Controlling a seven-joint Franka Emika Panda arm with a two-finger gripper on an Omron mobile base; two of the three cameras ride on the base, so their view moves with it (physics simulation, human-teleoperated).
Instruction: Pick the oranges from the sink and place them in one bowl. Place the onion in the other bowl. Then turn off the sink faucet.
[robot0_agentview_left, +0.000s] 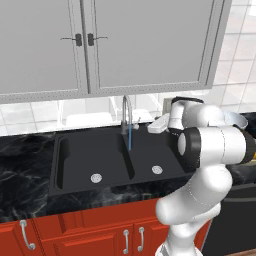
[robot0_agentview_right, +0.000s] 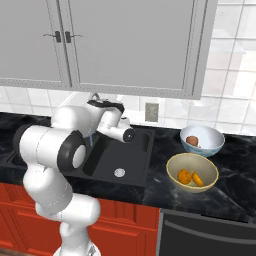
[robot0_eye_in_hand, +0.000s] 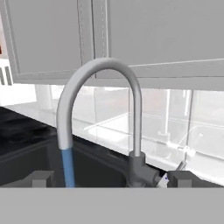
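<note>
The gripper is spread wide and empty, close in front of the sink faucet, which stands behind the divider of the black sink. Both oranges lie in the yellow-tan bowl on the bench right of the sink; the onion sits in the pale bowl beyond. Only shutting off the water appears left. The faucet rises upright, its spout arching toward the basins, blue water running. Next, the gripper likely needs to reach the small side lever.

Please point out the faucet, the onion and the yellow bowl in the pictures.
faucet (robot0_eye_in_hand: 103, 65), hand view, top of the arch.
onion (robot0_agentview_right: 192, 141), right base view, its middle.
yellow bowl (robot0_agentview_right: 212, 170), right base view, right rim.
</note>
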